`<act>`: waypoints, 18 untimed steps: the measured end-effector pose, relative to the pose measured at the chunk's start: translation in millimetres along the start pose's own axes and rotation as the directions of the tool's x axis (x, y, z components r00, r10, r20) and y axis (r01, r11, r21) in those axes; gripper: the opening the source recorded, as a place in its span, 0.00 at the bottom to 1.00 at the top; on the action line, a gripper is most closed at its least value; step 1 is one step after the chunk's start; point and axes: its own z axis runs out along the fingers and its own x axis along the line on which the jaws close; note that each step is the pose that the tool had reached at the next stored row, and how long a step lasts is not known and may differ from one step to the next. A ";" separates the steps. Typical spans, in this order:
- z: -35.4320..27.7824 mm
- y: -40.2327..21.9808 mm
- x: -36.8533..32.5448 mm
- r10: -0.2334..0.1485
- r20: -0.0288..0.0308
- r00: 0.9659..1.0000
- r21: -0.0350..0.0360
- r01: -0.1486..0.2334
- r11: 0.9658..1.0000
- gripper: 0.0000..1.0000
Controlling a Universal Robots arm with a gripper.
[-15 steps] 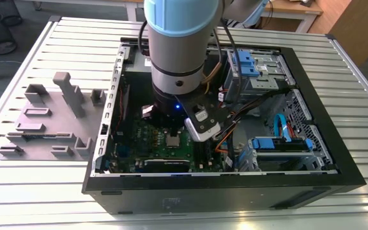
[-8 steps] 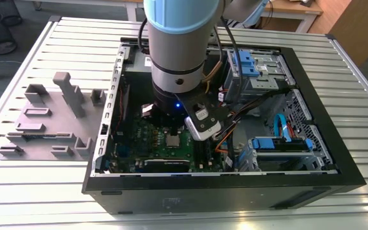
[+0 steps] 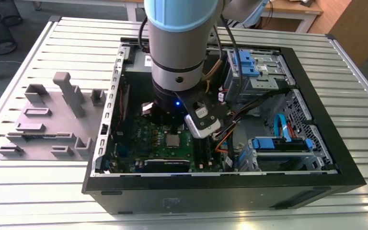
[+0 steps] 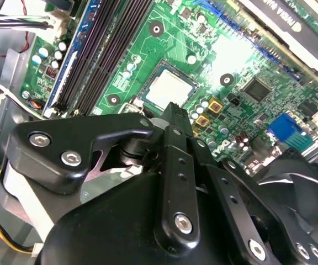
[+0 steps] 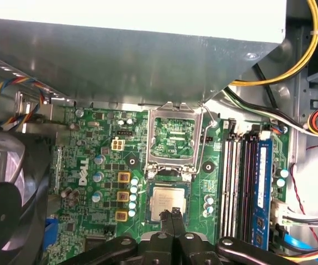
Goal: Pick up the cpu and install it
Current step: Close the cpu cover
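Note:
The cpu (image 5: 166, 200), a small silvery square chip, lies flat in its socket on the green motherboard (image 5: 98, 165). The socket's dark metal frame (image 5: 174, 135) stands swung open just beyond it. My gripper (image 5: 173, 212) is shut, its two black fingers pressed together with nothing between them, the tips just over the chip's near edge. In the second wrist view the cpu (image 4: 167, 88) sits right past the tip of the gripper (image 4: 173, 106). In the exterior view the arm (image 3: 178, 57) reaches down into the open computer case, with the cpu (image 3: 171, 140) below it.
Black memory slots (image 5: 240, 182) run beside the socket. A black fan (image 5: 7, 199) sits on the other side, and a grey metal box (image 5: 120, 55) overhangs the board. Yellow and coloured cables (image 5: 297, 61) hang nearby. Lilac-grey holder blocks (image 3: 50, 120) stand at the exterior view's left, outside the case (image 3: 235, 184).

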 end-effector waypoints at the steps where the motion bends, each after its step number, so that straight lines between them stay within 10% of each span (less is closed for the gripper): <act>1: 0.3 0.9 -0.3 0.000 0.000 1.000 0.000 0.000 1.000 0.11; 18: 4.9 9.6 -17.7 -0.023 -0.001 1.000 -0.001 0.023 1.000 0.11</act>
